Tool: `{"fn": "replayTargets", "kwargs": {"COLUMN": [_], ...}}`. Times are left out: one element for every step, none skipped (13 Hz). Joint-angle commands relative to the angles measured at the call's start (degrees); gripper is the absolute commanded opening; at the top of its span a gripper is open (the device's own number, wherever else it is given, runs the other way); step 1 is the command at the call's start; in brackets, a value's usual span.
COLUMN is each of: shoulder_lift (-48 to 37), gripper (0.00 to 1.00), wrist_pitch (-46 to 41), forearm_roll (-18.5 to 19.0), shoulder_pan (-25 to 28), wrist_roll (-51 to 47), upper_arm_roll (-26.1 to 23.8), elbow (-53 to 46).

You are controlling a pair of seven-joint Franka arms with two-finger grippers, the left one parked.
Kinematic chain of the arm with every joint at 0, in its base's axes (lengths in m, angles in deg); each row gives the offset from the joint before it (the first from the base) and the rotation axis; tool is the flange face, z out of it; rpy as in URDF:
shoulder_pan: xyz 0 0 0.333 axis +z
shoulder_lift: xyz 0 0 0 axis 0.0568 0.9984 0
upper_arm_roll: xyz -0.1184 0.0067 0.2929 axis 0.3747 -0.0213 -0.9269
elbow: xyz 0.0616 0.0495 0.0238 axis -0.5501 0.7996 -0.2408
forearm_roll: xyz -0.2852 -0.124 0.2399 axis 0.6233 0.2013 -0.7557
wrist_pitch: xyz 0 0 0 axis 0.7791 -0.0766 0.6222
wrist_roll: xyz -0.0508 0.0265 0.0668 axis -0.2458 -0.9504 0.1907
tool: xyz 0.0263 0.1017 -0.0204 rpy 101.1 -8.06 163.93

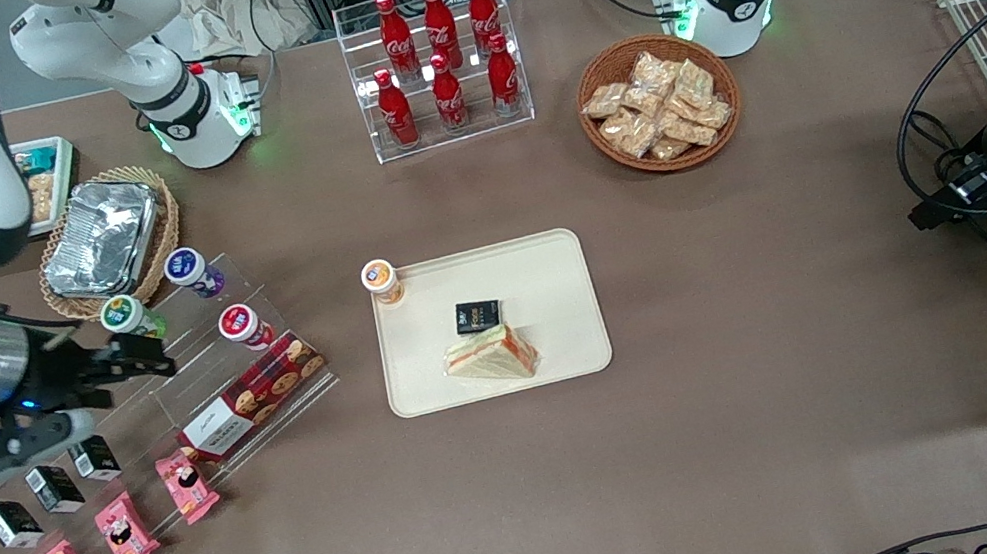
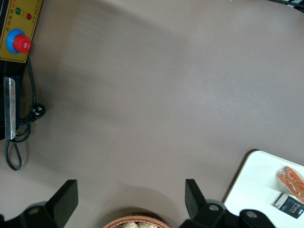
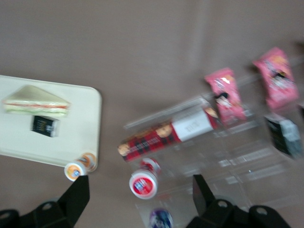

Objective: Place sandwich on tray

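Table (image 2: 156,95): a plain brown surface that fills most of the left wrist view.
Tray (image 2: 251,187): a cream corner with a rounded edge, lying flat on the table.
Sandwich (image 2: 292,179): on the tray, its orange-red filling edge showing; only part of it is in view.
Black packet (image 2: 289,205): small, on the tray just beside the sandwich.
Control box (image 2: 16,28): yellow, with a red button on a blue ring and two small lights, at the table's edge.
Black cable (image 2: 19,137): looped on the table near the control box.
Wicker basket (image 2: 137,222): only its rim shows, with pale packets inside.
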Motion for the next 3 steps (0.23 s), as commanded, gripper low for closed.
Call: {"fn": "replayTargets", "kwargs": {"shoulder_lift": [-0.01, -0.01, -0.01], "gripper": [0.97, 0.97, 0.97], "wrist_pitch": [-6.37, -6.38, -6.21], "forearm_roll": [5.74, 6.18, 6.19], "shoulder_pan": [0.52, 0.34, 0.34], "wrist_roll": [-5.14, -5.23, -5.4], "upper_arm_roll": [-0.07, -0.16, -0.16], "elbow": [-5.43, -5.44, -5.44]}}
